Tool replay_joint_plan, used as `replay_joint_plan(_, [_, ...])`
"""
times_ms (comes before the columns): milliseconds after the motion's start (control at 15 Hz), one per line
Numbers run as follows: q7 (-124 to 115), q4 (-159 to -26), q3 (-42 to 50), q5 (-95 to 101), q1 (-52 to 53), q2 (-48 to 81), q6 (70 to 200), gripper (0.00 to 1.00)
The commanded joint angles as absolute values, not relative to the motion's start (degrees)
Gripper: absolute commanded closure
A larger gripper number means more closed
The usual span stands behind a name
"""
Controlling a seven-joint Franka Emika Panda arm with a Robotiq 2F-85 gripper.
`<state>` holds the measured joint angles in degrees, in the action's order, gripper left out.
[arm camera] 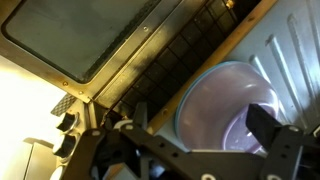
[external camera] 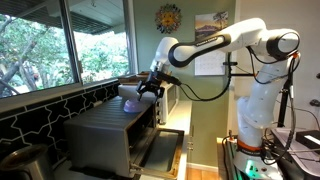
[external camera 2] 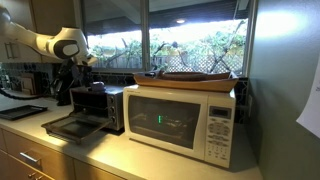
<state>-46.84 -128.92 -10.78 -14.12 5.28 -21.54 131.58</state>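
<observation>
A pale lavender bowl [arm camera: 225,100] sits upside down on the metal top of a toaster oven [arm camera: 292,40]. In the wrist view my gripper [arm camera: 205,132] hangs open just over it. One finger [arm camera: 272,135] is above the bowl's upturned base and the other finger [arm camera: 135,115] is outside its rim. Nothing is held. An exterior view shows the gripper [external camera: 150,88] beside the bowl [external camera: 130,90] on the toaster oven [external camera: 110,135]. In another exterior view the arm [external camera 2: 65,45] reaches down over the toaster oven [external camera 2: 100,105], and the bowl can be made out there.
The toaster oven's glass door [external camera: 160,150] hangs open and flat, also visible as the door [arm camera: 90,35] below the gripper. A white microwave [external camera 2: 185,118] with a wooden tray [external camera 2: 195,78] on top stands beside the oven. Windows [external camera: 50,45] and a tiled wall are close behind.
</observation>
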Motion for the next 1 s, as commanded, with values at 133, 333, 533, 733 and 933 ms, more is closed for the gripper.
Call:
replay_joint_plan(133, [-48.4,-129.7,-11.3,-12.0,3.7,-23.4,127.7,0.00])
replay_joint_plan(333, [-48.3,-129.7,-11.3,-11.6,3.7,-23.5,126.8,0.00])
replay_joint_plan(533, [-48.9,-129.4,-11.4,-10.8,3.4,-23.7,125.1,0.00])
replay_joint_plan(733, [-49.1,-129.5,-11.4,-10.6,3.3,-24.1,124.8,0.00])
replay_joint_plan(933, [-50.1,-129.5,-11.6,-10.4,3.1,-24.2,126.2,0.00])
